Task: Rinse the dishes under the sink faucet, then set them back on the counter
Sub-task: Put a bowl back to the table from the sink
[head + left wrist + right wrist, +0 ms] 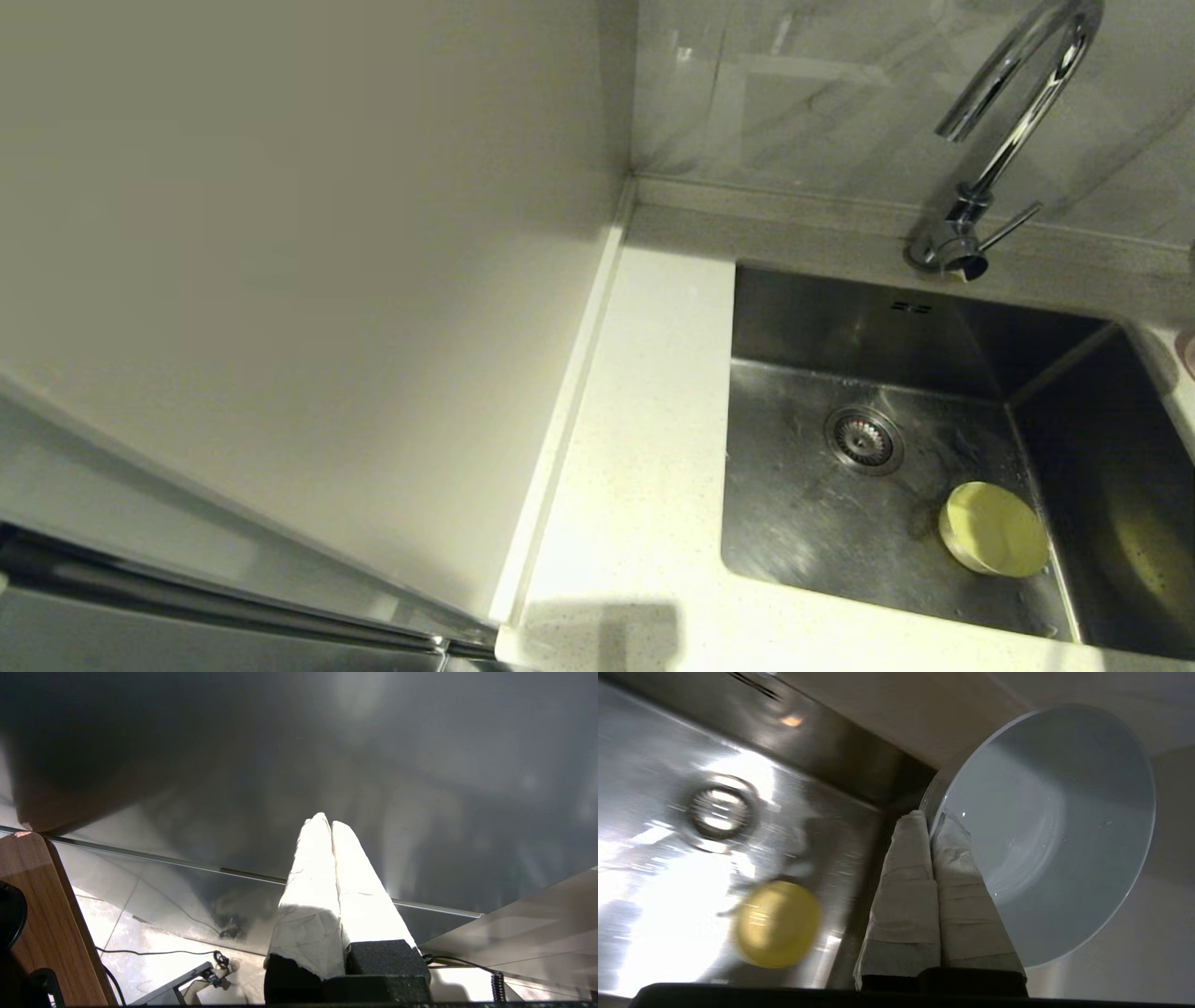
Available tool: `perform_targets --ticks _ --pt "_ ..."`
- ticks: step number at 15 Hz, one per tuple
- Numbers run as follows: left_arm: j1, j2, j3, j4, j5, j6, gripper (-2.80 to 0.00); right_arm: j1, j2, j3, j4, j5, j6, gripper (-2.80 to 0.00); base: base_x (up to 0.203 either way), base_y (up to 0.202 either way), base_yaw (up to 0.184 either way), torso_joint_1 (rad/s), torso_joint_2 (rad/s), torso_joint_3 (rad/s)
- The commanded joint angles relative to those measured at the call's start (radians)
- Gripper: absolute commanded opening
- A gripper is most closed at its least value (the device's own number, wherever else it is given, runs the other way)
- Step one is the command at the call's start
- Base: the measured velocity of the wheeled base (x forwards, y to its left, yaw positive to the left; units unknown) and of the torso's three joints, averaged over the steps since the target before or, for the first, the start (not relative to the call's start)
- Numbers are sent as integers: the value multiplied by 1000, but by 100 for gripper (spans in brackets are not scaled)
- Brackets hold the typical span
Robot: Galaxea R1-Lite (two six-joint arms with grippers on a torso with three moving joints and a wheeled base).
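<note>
The sink [794, 523] is brushed stainless steel with a streaked, reflective sheen; its strainer drain [864, 439] at 9 o'clock from center is ribbed metal. The sink faucet [1013, 103] is mirror-polished chrome. The counter [644, 448] is matt, finely speckled stone. The yellow-green bowl [994, 529] looks smooth with a satin finish. The white bowl [1059, 830] is smooth and glossy, wet with droplets. Both grippers' fingers [908, 896] are wrapped in creased, matt white tape.

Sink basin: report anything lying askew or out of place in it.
Nothing lies askew: the small yellow-green round bowl sits flat on the brushed steel sink floor, near the right wall beside the round strainer drain. The right tool holds a tilted white bowl by its rim.
</note>
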Motion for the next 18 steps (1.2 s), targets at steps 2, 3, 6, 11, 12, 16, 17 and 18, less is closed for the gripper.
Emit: perform_targets --ticks 2,3,6,11,12,16,17,18 --pt "0 0 3 0 0 0 -280 -58 13 32 -5 -57 -117 -280 0 0 0 0 0 0" --pt "0 0 3 0 0 0 -280 -85 13 49 -2 -59 -144 -280 0 0 0 0 0 0" --pt "0 0 3 0 0 0 -280 -197 12 121 3 -59 -205 -280 0 0 0 0 0 0" --pt "0 0 3 0 0 0 -280 -247 61 239 4 -63 -212 -280 0 0 0 0 0 0" --pt "0 0 3 0 0 0 -280 -247 81 252 4 -63 -211 -280 0 0 0 0 0 0" --pt "0 0 2 0 0 0 -280 -243 174 247 -1 -64 -209 -280 0 0 0 0 0 0" --pt "0 0 3 0 0 0 -280 -244 196 239 -2 -65 -207 -280 0 0 0 0 0 0" --pt "0 0 3 0 0 0 -280 -244 216 217 -2 -71 -202 -280 0 0 0 0 0 0"
